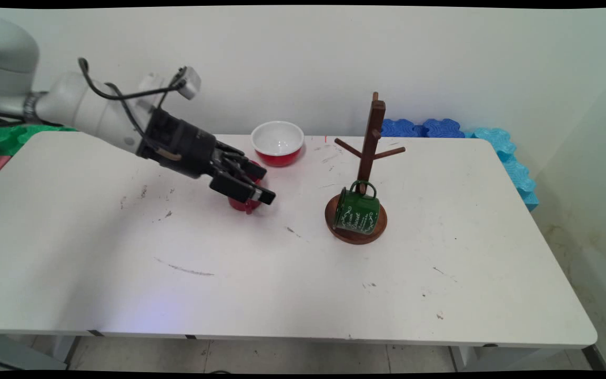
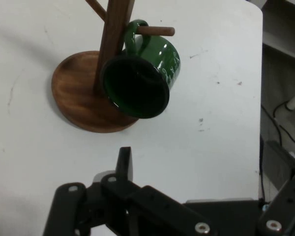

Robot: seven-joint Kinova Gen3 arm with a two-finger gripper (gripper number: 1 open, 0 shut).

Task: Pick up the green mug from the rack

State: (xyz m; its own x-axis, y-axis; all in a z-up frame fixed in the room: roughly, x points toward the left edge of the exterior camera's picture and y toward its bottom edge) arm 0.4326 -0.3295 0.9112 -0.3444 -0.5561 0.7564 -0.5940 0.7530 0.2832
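Main view shows the gripper (image 1: 253,190) low over the table (image 1: 282,273), its fingers (image 1: 265,196) spread apart just in front of a red mug (image 1: 243,203), which sits behind them on the table; whether they touch it cannot be told. Beyond the fingertips stands a wooden mug tree (image 1: 367,158) with a green mug (image 2: 145,78) hanging by its handle from a low peg. Behind the gripper, near the wall, rests a red bowl (image 1: 278,142) with a white inside.

My black gripper (image 1: 253,192) covers a red cup (image 1: 243,204); glossy green enamel mug (image 1: 356,211) with white lettering, brown wooden mug tree (image 1: 370,142), red bowl (image 1: 278,143), white inside.
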